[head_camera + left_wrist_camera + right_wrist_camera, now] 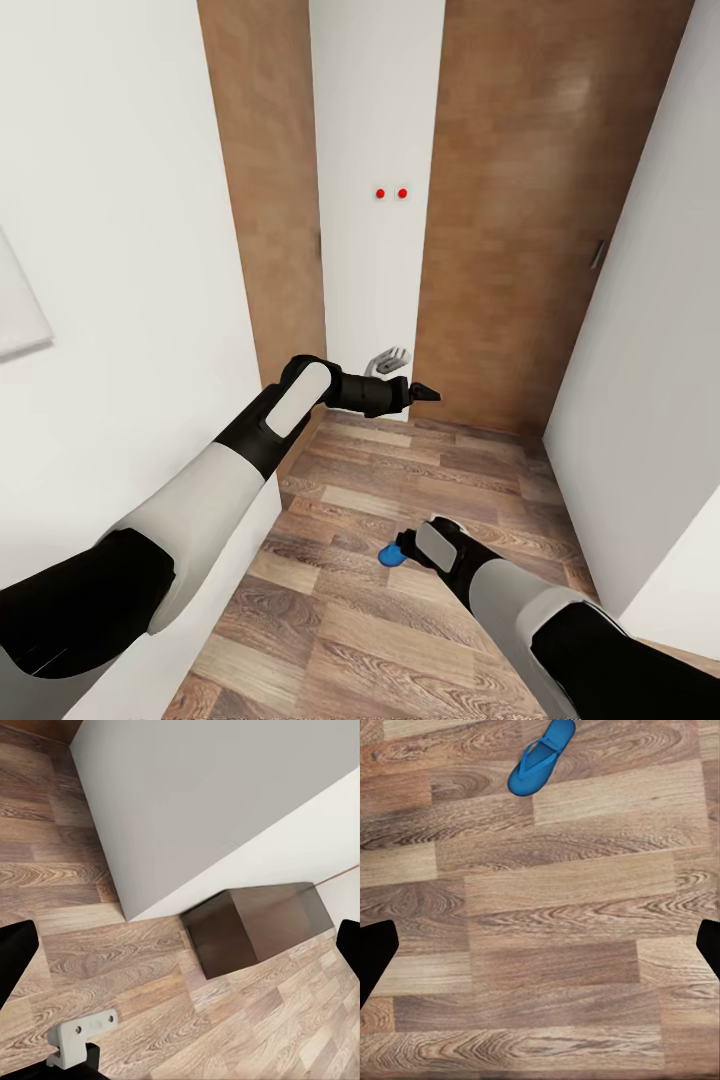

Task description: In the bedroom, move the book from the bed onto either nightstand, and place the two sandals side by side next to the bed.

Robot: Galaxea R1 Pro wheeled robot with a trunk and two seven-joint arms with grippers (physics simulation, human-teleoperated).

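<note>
Quick count from where I'm standing: one bright blue flat flip-flop sandal [541, 757] on the wood-plank floor, also peeking out by the right arm [390, 555]. Two small red dots [391, 193] on the white wall panel. One dark brown wooden block [255, 926]. One grey metal bracket [79, 1037]. Two robot arms.

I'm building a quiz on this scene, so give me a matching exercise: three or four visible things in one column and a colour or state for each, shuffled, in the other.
Things:
1. sandal
2. door
3. left gripper
4. floor

Colour or state:
A. brown, standing beside a white wall
B. bright blue, lying flat on the planks
C. light wood planks
D. black, held out above the floor

Pairs: 1-B, 2-A, 3-D, 4-C
</note>
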